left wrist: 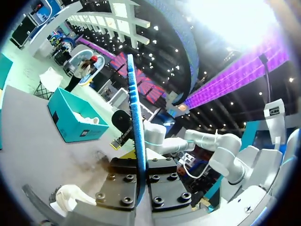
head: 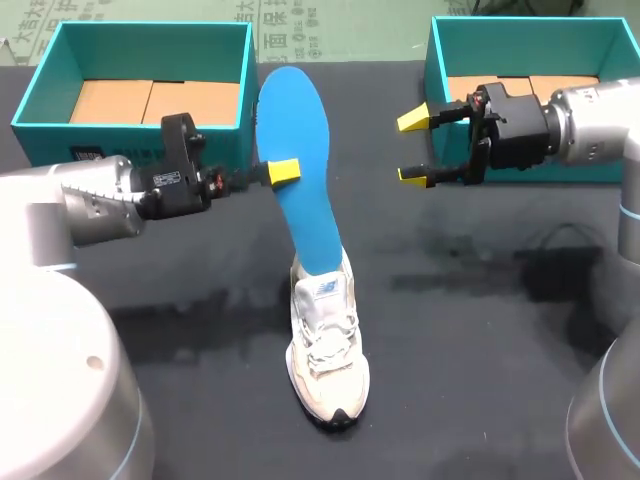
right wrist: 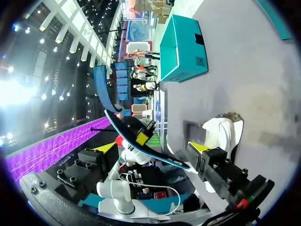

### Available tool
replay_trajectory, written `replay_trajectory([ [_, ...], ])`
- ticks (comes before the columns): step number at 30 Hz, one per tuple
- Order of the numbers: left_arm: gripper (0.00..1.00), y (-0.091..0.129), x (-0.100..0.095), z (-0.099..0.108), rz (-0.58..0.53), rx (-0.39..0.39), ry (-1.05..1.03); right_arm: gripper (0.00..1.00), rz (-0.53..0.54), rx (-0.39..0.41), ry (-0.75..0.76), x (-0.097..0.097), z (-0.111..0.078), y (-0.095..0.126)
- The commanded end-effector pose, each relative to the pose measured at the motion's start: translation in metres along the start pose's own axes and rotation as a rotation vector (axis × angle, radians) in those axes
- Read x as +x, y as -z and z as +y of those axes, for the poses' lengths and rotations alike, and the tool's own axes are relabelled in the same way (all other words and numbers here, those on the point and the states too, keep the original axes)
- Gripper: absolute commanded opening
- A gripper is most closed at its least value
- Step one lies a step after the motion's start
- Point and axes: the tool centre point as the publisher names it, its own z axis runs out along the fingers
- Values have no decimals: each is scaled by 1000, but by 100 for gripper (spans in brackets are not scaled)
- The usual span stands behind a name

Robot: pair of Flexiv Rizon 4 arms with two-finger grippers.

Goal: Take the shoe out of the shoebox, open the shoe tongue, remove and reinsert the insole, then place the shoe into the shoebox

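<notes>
Left arm's gripper [head: 283, 172] pinches the blue insole [head: 308, 215] at mid-edge, its lower end in the mouth of the white shoe [head: 325, 345] on the table; right gripper [head: 418, 148] spread, well apart; insole judged light, thin, floppy, so best held by the edge.

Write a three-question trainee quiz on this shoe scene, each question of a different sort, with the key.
1. True or false: the right claw is shut on the blue insole.
2. Where is the white shoe? A) inside a shoebox B) standing on the table C) held in the right claw
3. Fill in: the left claw is shut on the blue ____.
Key: 1 false (its fingers are open, apart from the insole); 2 B; 3 insole.
</notes>
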Motion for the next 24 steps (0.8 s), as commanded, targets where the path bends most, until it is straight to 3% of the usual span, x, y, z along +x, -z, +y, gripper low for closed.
replay_trajectory([
  [1, 0, 2, -8, -2, 69, -22, 140, 100, -3, 0, 0, 0, 0, -1],
  [6, 0, 2, -8, -2, 69, -22, 140, 100, -3, 0, 0, 0, 0, -1],
  [14, 0, 7, -31, -43, 11, 9, 322, 100, -3, 0, 0, 0, 0, -1],
  [24, 0, 1, -32, -37, -34, -108, 646, 100, -3, 0, 0, 0, 0, -1],
])
